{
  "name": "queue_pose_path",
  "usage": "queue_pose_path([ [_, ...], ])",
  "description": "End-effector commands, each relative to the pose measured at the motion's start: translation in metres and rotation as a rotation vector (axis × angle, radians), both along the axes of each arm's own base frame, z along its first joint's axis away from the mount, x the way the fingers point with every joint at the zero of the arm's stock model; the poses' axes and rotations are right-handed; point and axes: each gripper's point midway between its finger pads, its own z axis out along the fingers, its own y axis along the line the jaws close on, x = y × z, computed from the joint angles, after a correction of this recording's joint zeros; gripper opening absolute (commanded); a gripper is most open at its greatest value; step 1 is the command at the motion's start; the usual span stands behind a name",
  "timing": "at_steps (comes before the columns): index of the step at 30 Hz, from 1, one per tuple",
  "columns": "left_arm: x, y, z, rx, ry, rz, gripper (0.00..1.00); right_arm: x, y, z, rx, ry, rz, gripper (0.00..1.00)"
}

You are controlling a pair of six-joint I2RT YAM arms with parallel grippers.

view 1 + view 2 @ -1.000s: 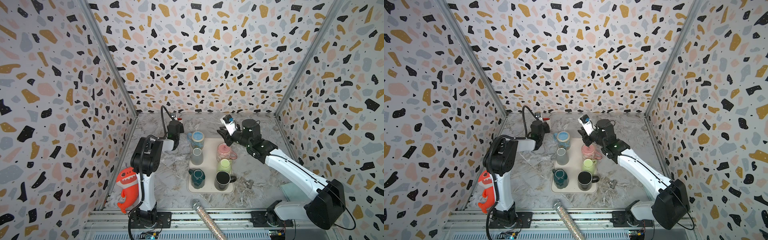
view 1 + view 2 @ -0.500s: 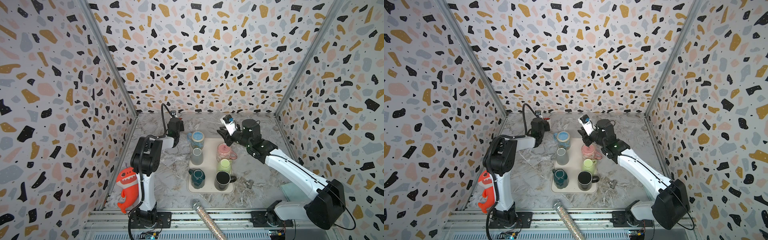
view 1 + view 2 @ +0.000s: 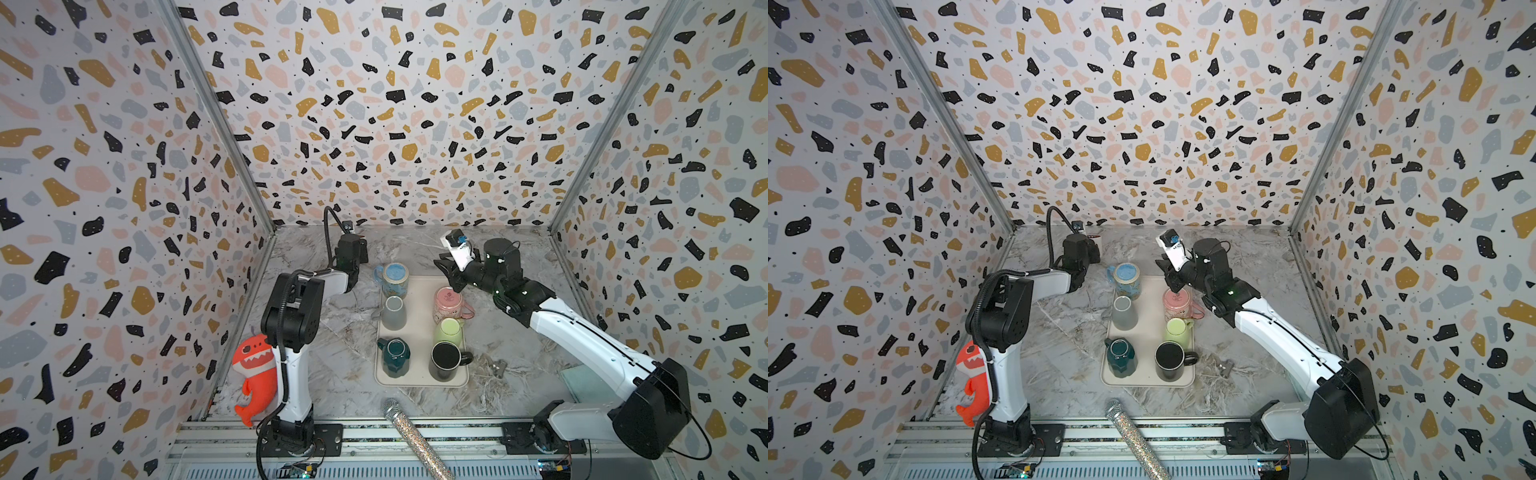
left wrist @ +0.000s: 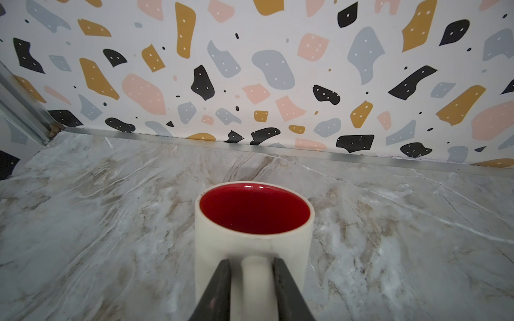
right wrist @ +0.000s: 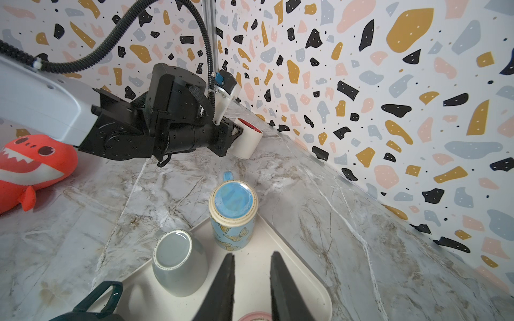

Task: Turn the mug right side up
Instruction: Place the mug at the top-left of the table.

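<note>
The mug (image 4: 251, 219) leans toward the back wall, directly ahead of the left claw (image 4: 252, 262), whose fingers (image 4: 219, 291) straddle its handle (image 4: 257, 278); whether they clamp it I cannot tell. The right claw (image 5: 251, 255) hangs released, empty, above the tray (image 5: 306, 280).

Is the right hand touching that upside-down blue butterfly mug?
Apart. The right wrist view shows bare tray between the right hand and the butterfly mug.

White arm links (image 3: 582, 332), black joints (image 3: 291, 316), ribbed black cable (image 5: 111, 36), dark tool fingers (image 4: 219, 291)
</note>
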Motion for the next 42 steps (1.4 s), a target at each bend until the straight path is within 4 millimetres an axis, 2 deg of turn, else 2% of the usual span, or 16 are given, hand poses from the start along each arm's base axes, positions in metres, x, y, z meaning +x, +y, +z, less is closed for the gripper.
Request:
queue_pose_path([
  [1,0.0,-0.002,-0.011,0.0,0.04,-0.008,0.2,-0.005,-0.004,0.018,0.034,-0.028,-0.008,0.24],
  [5,-0.003,-0.004,-0.022,0.001,0.075,-0.018,0.12,-0.006,-0.005,0.019,0.04,-0.031,-0.009,0.24],
  [11,-0.008,-0.001,-0.018,-0.007,0.055,-0.008,0.06,-0.007,-0.006,0.021,0.043,-0.032,-0.01,0.24],
  [28,-0.006,-0.017,-0.056,-0.057,0.214,-0.065,0.0,-0.007,-0.008,0.02,0.041,-0.024,-0.017,0.24],
  [42,-0.026,-0.021,-0.085,-0.088,0.335,-0.084,0.01,-0.008,-0.007,0.018,0.047,-0.022,-0.011,0.24],
])
